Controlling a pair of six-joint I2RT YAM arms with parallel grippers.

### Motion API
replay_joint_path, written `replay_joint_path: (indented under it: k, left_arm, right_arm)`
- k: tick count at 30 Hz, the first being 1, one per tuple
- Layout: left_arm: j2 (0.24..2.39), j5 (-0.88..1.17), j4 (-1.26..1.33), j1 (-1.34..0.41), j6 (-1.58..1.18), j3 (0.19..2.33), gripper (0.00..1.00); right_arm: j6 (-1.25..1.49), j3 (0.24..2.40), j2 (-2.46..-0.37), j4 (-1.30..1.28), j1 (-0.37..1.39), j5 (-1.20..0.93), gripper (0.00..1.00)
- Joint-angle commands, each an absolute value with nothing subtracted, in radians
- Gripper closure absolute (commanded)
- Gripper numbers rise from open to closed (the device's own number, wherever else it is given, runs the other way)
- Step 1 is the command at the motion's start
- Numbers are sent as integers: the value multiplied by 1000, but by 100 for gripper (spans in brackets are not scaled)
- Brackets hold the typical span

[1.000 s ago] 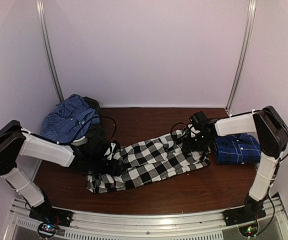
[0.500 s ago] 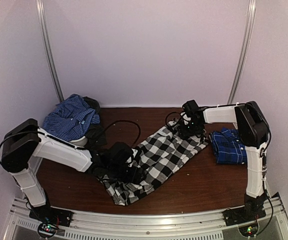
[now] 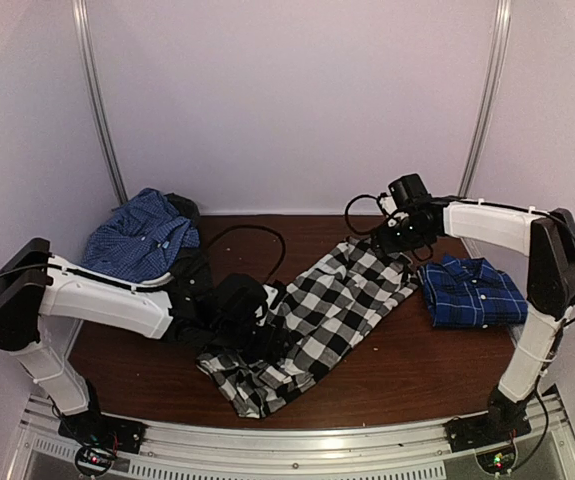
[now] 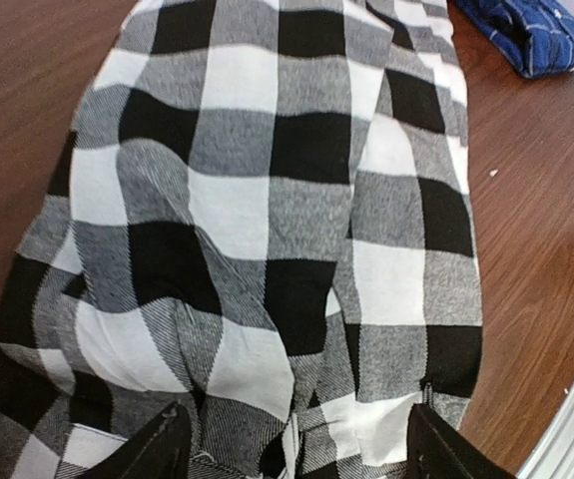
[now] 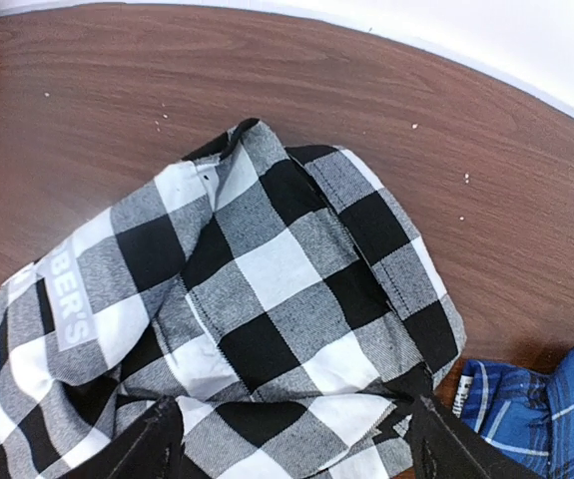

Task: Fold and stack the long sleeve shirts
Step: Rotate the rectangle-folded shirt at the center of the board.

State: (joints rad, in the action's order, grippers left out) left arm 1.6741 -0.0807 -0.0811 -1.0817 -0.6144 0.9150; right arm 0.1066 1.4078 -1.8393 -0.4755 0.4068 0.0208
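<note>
The black-and-white check shirt (image 3: 339, 300) lies slantwise across the brown table, bunched at its near end. My left gripper (image 3: 257, 325) hovers over that near end, and in the left wrist view it (image 4: 296, 454) stands open with the check cloth (image 4: 267, 200) spread beneath its fingers. My right gripper (image 3: 399, 235) is over the shirt's far end, open, as the right wrist view shows (image 5: 296, 444) above the cloth (image 5: 267, 269). A folded royal blue shirt (image 3: 472, 290) (image 5: 551, 414) (image 4: 536, 35) lies at the right. A crumpled blue shirt (image 3: 137, 238) sits at the back left.
A black cloth piece (image 3: 185, 212) lies behind the crumpled blue shirt. A black cable (image 3: 257, 240) loops over the table behind the left arm. White walls close in the back and sides, and a metal rail (image 3: 297, 440) runs along the near edge.
The check shirt has swung from lying crosswise to a slant, its near end pulled toward the front. My left gripper moved right with it. My right gripper lifted back off the far end.
</note>
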Motion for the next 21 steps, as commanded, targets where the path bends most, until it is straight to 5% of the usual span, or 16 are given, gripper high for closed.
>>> replay_joint_path:
  k: [1,21]
  left_arm:
    - [1591,-169,-89,-1078,-567,926,24]
    - [1692,-88,-113,-995,-600,867,25]
  right_arm:
    - [157,1297,-1753,-455,427,2,21]
    - [340,984,-1671,-252,662,-164,22]
